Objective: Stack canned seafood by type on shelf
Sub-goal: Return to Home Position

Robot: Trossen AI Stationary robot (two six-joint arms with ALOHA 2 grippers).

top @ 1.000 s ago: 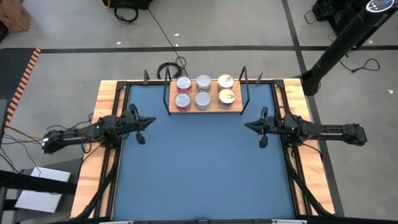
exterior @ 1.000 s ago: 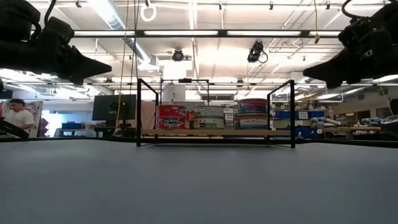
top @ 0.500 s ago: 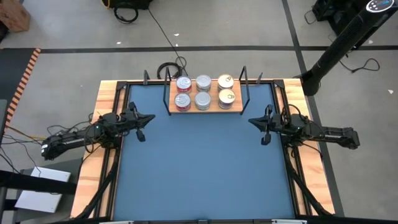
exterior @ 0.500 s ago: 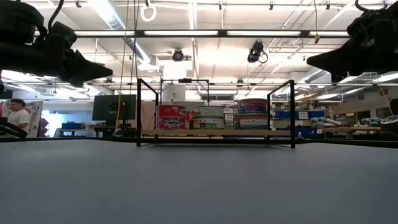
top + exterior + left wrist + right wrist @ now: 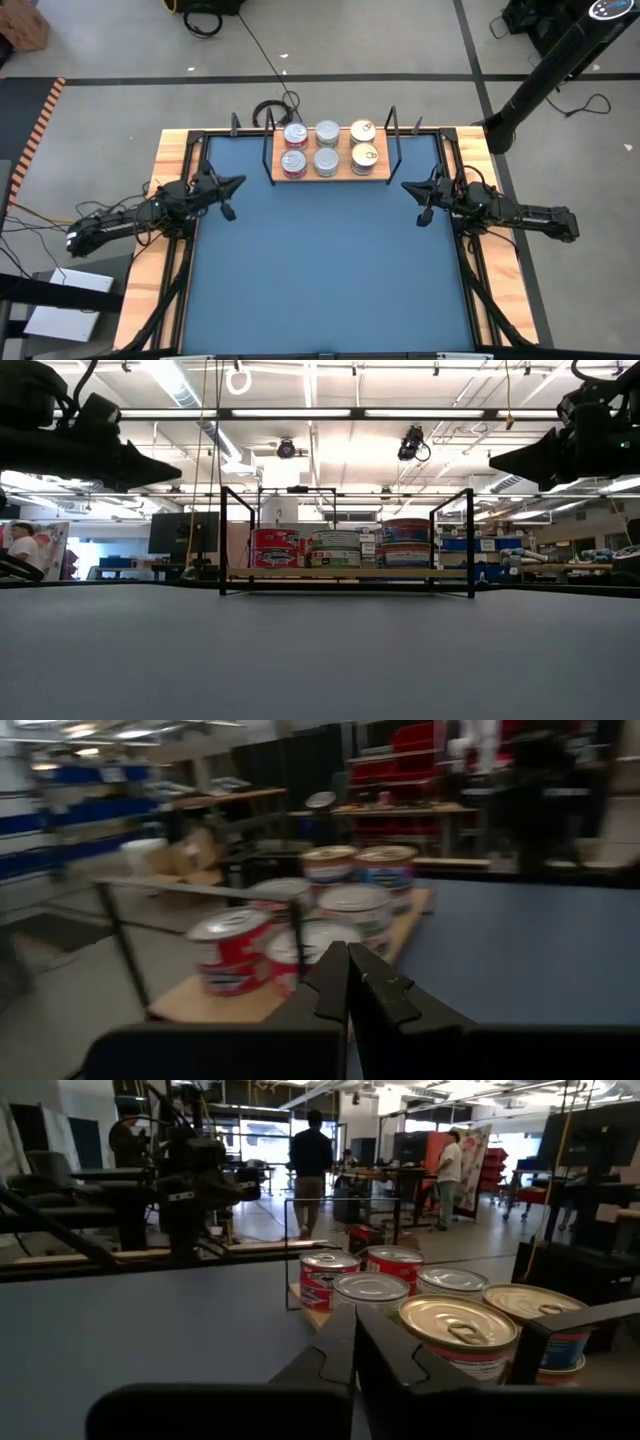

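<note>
Tins [image 5: 327, 158]: glossy metal lids, silver or gold. Shelf [image 5: 318, 177]: pale bare wood, thin black wire. Tabletop [image 5: 320, 270]: matt blue.

we see the shelf [image 5: 309, 175], a light wooden board lying flat, with thin black wire uprights [image 5: 222, 540] standing at its two ends. all the tins stand upright on the shelf in six close stacks, two rows of three. at the shelf's left end are the red-sided tins [image 5: 293, 160] with silver lids. in the shelf's middle are the plain silver tins [image 5: 327, 160]. at the shelf's right end are the gold-topped tins [image 5: 364, 155], pull tabs showing. from the low view each stack is more than one tin high.
</note>
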